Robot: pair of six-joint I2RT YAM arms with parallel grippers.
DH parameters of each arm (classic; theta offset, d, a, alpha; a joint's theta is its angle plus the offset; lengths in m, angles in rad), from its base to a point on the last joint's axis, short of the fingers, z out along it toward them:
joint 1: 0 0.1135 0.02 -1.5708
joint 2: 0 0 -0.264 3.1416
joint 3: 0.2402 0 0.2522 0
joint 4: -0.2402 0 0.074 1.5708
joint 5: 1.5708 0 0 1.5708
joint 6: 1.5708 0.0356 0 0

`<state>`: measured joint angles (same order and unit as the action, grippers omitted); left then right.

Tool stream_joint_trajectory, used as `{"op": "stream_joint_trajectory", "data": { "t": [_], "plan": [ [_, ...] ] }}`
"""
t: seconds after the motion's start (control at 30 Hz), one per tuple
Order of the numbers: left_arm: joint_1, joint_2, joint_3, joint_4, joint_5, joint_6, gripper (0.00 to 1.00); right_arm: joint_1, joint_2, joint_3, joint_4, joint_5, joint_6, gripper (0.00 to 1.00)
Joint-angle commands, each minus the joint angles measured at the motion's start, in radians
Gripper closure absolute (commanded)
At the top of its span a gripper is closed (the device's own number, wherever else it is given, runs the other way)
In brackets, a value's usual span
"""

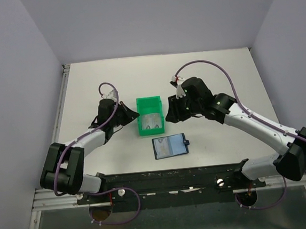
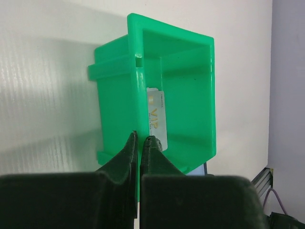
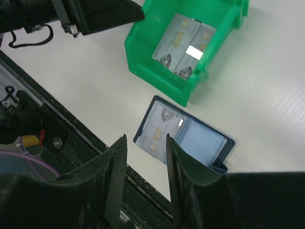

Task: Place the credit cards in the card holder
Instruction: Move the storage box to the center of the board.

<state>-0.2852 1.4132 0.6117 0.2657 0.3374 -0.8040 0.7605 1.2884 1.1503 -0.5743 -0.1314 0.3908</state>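
Two pale grey credit cards [image 3: 183, 45] lie side by side in the green bin [image 1: 149, 103]. In the left wrist view one of them, printed VIP [image 2: 157, 117], lies flat on the bin's floor. The navy card holder [image 1: 170, 146] lies open on the table in front of the bin. A third VIP card [image 3: 159, 129] sits in its left pocket, and the right pocket [image 3: 202, 143] looks empty. My left gripper [image 2: 142, 139] is shut on the bin's left wall [image 2: 119, 102], one finger outside and one inside. My right gripper [image 3: 145, 138] hangs open above the card holder, holding nothing.
The black mounting rail [image 1: 174, 176] runs along the table's near edge, just in front of the card holder. White walls enclose the table on three sides. The right arm [image 1: 250, 122] reaches in from the lower right, and the left arm [image 1: 85, 142] from the lower left.
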Motion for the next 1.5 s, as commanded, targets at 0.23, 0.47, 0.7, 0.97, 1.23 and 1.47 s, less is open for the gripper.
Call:
{"op": "stream_joint_trajectory", "data": {
  "t": [0.23, 0.47, 0.7, 0.97, 1.23, 1.47],
  "plan": [
    [-0.092, -0.102, -0.145, 0.012, -0.156, -0.098, 1.0, -0.006, 0.441, 0.293, 0.034, -0.149, -0.027, 0.58],
    [-0.135, -0.155, -0.17, -0.049, -0.285, -0.195, 1.0, -0.006, 0.597, 0.405, -0.015, -0.08, 0.022, 0.59],
    [-0.164, -0.189, -0.181, -0.1, -0.38, -0.271, 1.0, -0.004, 0.689, 0.46, -0.065, -0.037, 0.057, 0.59],
    [-0.189, -0.191, -0.178, -0.143, -0.434, -0.307, 1.0, -0.004, 0.79, 0.535, -0.137, -0.02, 0.068, 0.58],
    [-0.21, -0.184, -0.173, -0.155, -0.457, -0.331, 1.0, 0.007, 0.844, 0.58, -0.202, 0.029, 0.04, 0.56],
    [-0.223, -0.183, -0.175, -0.149, -0.465, -0.34, 1.0, 0.014, 0.89, 0.598, -0.225, 0.044, 0.033, 0.52]
  ]
}}
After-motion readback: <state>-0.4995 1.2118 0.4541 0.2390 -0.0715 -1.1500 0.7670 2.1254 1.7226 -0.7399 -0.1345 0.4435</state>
